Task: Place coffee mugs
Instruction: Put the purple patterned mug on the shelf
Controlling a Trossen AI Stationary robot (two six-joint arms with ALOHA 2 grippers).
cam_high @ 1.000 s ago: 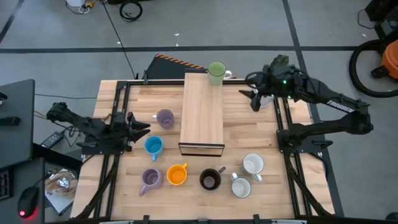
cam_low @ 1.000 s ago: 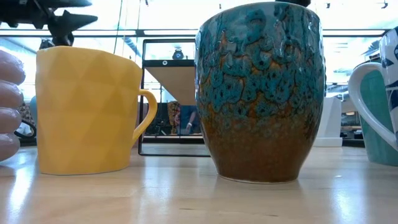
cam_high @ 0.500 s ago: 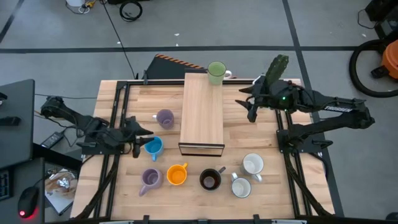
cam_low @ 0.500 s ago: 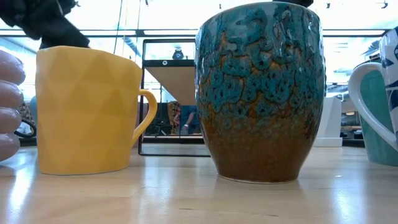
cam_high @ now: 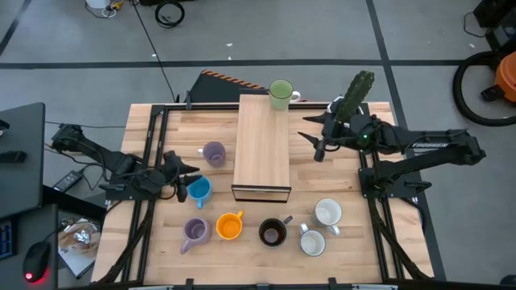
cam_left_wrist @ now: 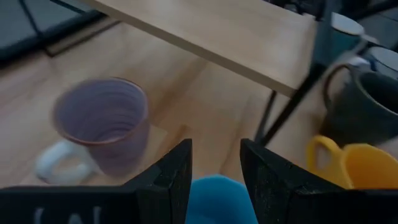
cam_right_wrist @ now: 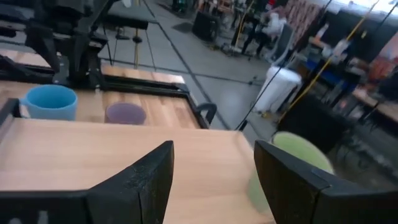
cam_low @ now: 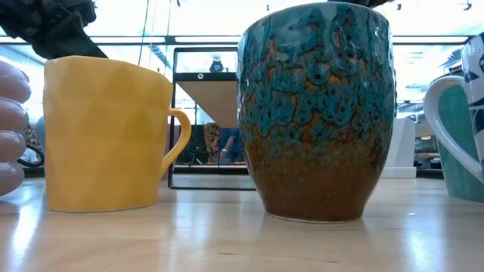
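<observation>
The light blue mug (cam_high: 199,190) stands on the table to the left of the wooden riser (cam_high: 262,145). My left gripper (cam_high: 184,182) is open just above its left rim, and the mug shows between and below the fingers in the left wrist view (cam_left_wrist: 214,199). I see no touch. A green mug (cam_high: 280,93) stands on the riser's far end. My right gripper (cam_high: 316,145) is open and empty, right of the riser. On the table stand a lilac mug (cam_high: 214,153), a second lilac mug (cam_high: 195,231), the orange mug (cam_high: 230,225), the black mug (cam_high: 272,232) and two white mugs (cam_high: 327,213) (cam_high: 312,242).
A white pot with a green cactus (cam_high: 359,84) stands at the far right, behind my right arm. The riser runs from far to near down the table's middle. Bare wood lies between the riser and my right gripper. People and chairs show in the room beyond the table.
My left gripper has gone toward the table's near edge and down over the light blue mug. My right gripper has gone from the cactus pot toward the table's left and a little nearer, up to the riser's right side. No mug has moved.
</observation>
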